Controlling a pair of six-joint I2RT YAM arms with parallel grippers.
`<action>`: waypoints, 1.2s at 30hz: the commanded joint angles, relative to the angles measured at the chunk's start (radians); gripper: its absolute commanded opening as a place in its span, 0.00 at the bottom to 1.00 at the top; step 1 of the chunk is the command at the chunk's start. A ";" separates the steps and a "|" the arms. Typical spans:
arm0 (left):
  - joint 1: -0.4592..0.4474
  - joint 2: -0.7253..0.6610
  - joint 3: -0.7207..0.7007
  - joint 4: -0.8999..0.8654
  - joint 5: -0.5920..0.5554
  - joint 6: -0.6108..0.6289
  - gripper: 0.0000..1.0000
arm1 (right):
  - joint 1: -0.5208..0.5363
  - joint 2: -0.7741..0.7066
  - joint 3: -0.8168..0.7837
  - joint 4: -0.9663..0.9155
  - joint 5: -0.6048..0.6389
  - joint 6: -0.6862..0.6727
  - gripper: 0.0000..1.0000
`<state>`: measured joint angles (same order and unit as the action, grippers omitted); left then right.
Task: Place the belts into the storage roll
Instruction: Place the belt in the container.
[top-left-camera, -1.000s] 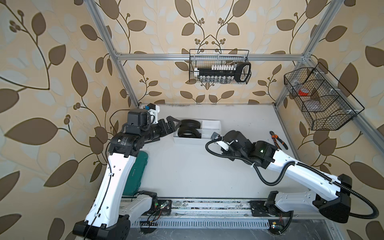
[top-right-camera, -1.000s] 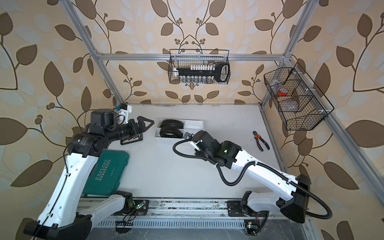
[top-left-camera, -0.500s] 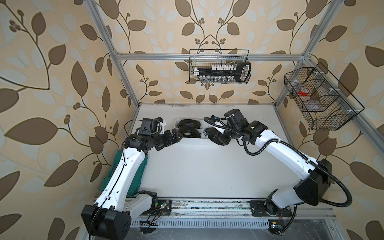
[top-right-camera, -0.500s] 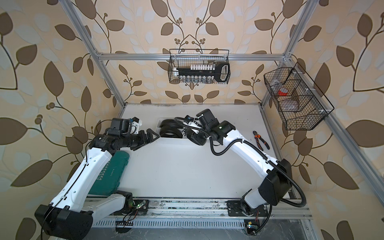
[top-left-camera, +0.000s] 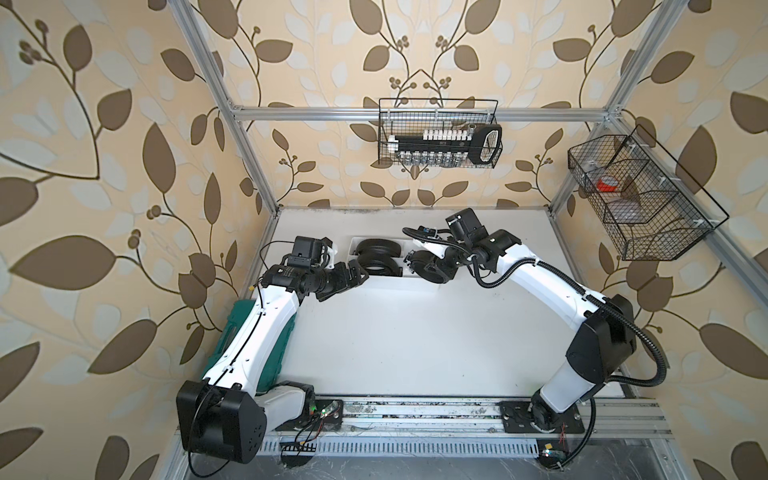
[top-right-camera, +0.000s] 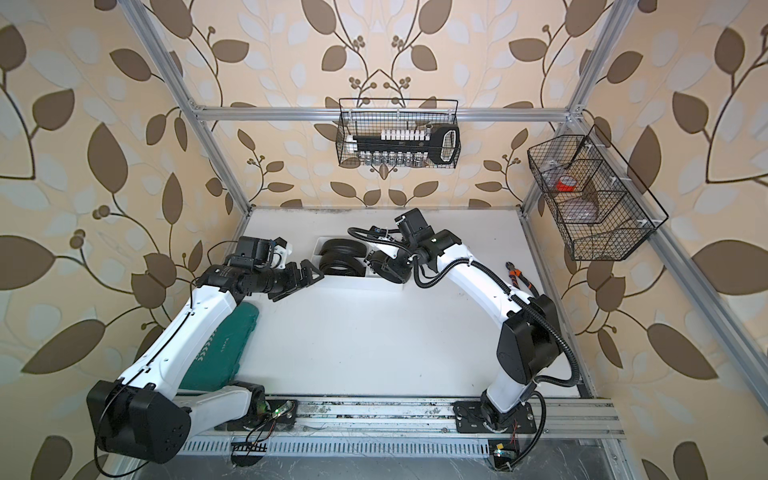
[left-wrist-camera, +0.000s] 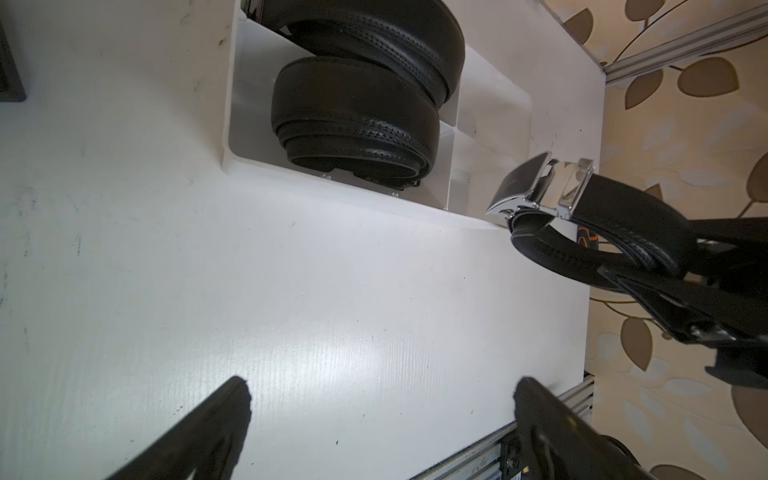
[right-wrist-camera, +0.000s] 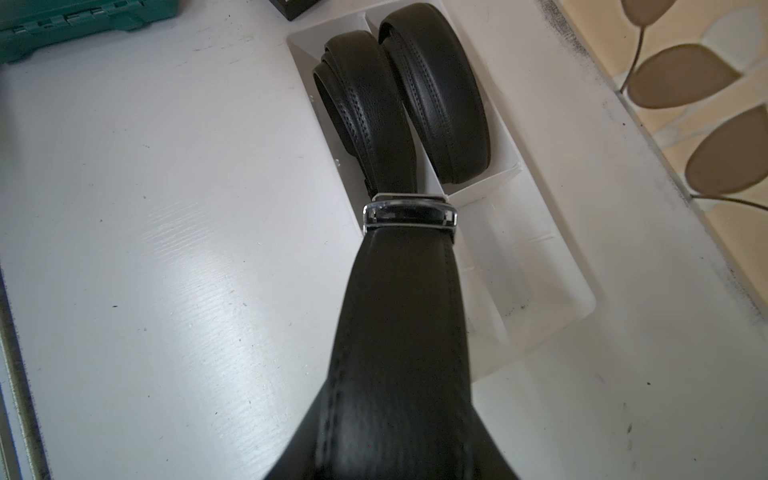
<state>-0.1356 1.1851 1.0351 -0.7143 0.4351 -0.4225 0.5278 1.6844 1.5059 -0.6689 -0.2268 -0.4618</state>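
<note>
Pinching the third belt (top-left-camera: 428, 271) at the side of its coil, the right tool (top-left-camera: 443, 263) hangs over the right half of the tray (top-left-camera: 417, 287), which sits toward the back of the surface (top-left-camera: 407, 345). The coil is held on edge. Its chrome buckle (left-wrist-camera: 540, 189) points toward the middle of the tray. In the right wrist view the buckle sits just over the spot where the tray's dividers cross. The coil's lower loop is near the front wall of the tray; I cannot tell whether it touches.

The left tool (left-wrist-camera: 382, 392) is spread wide, with nothing between its fingers (left-wrist-camera: 220, 419). It hovers over the bare surface near the tray's front left corner, apart from it, and points along the tray toward the right tool. The two tools are near each other but do not touch.

Two more belts sit in the left half of the tray, each rolled up and standing on edge. The front belt (left-wrist-camera: 353, 120) is in the front left compartment and the rear belt (left-wrist-camera: 374, 37) is in the one behind it, close beside the first. In both top views they show as two black rings.

A green case (top-left-camera: 243, 328) lies at the left edge of the surface, partly under the left arm. Pliers (top-right-camera: 516, 277) lie by the right edge, behind the right arm. Two baskets (top-left-camera: 438, 137) hang on the frame, one on the back rail and one on the right.
</note>
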 joint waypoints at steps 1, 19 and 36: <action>0.010 0.009 -0.021 0.038 -0.002 0.024 0.99 | -0.021 0.014 0.069 0.082 -0.074 -0.110 0.27; 0.030 0.089 -0.028 0.058 -0.008 0.046 0.99 | -0.145 0.292 0.396 -0.041 -0.245 -0.311 0.29; 0.044 0.134 -0.025 0.053 0.005 0.045 0.99 | -0.196 0.507 0.600 -0.258 -0.380 -0.409 0.27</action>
<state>-0.1028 1.3186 1.0031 -0.6750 0.4347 -0.3950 0.3313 2.1696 2.0632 -0.8734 -0.5186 -0.8246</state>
